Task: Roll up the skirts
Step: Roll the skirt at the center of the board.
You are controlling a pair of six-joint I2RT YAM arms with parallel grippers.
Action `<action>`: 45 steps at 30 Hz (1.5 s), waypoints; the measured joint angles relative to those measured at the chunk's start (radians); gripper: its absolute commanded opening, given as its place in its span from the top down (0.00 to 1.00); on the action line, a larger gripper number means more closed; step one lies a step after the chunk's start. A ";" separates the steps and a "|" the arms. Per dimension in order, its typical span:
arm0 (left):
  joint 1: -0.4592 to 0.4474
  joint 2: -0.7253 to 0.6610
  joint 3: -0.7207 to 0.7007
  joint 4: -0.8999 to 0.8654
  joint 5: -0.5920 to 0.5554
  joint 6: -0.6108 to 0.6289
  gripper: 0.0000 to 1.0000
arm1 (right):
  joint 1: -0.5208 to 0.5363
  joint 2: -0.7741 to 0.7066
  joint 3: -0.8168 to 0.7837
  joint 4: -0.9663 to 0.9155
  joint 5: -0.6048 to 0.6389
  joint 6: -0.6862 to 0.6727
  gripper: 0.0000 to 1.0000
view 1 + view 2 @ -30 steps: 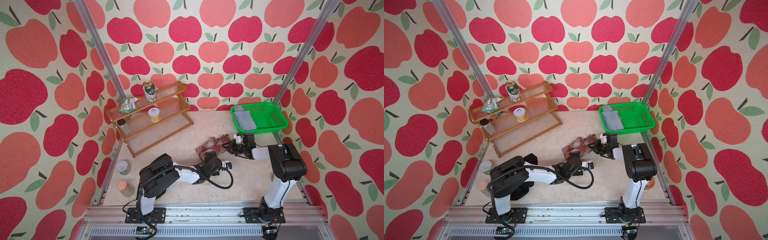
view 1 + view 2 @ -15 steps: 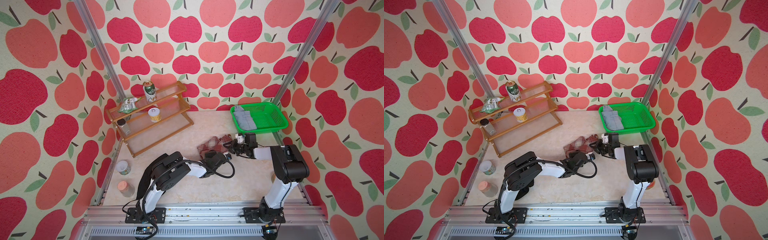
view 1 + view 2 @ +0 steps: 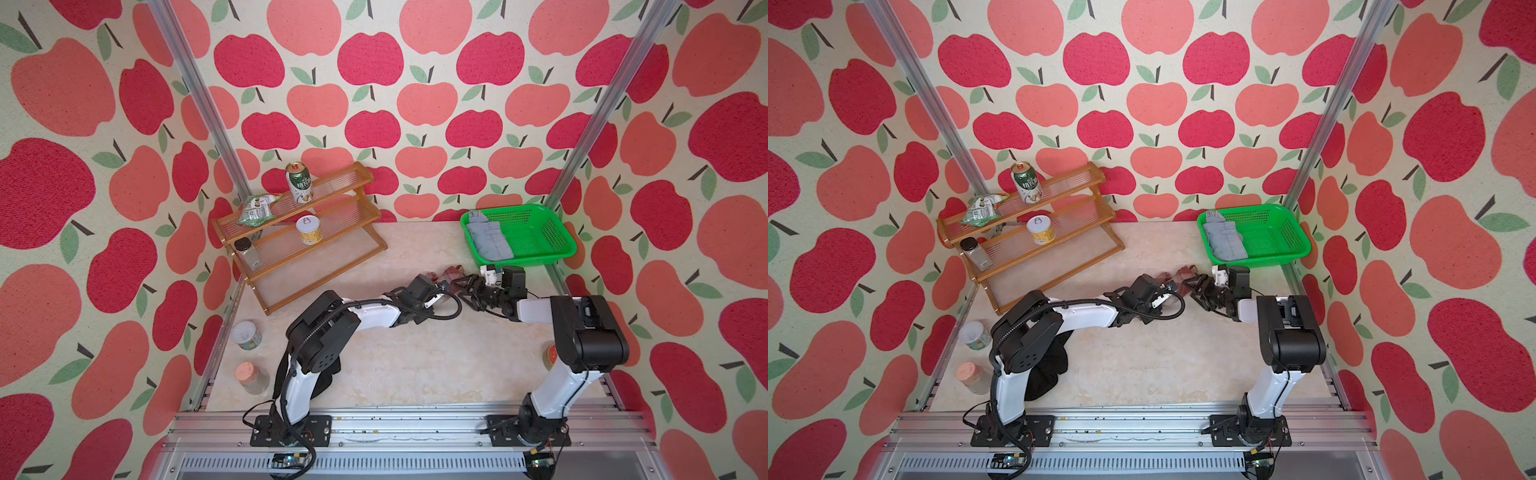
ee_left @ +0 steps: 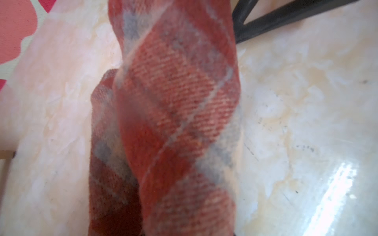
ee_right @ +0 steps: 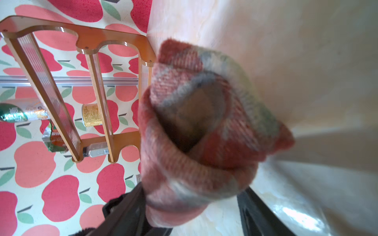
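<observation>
Pale marbled surface (image 3: 415, 353), centre-right: left tool (image 3: 442, 287) now clamped on rolled plaid skirt (image 3: 451, 274), right tool (image 3: 463, 289) freshly spread beside it. Signals handover; roll likely bound for green basket (image 3: 523, 261).

Bright, even daylight — wrist views blurred, perhaps motion; tabletop (image 4: 335, 183) glare.
</observation>
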 measured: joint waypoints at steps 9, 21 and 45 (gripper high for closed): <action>0.072 0.046 0.090 -0.072 0.352 -0.188 0.82 | -0.021 0.000 -0.093 0.184 -0.072 0.043 0.01; 0.161 0.129 0.153 -0.039 0.679 -0.409 0.80 | 0.010 0.010 -0.100 0.215 -0.076 0.037 0.01; 0.203 0.228 0.160 0.190 0.953 -0.718 0.80 | 0.084 0.173 0.023 0.278 -0.026 0.063 0.11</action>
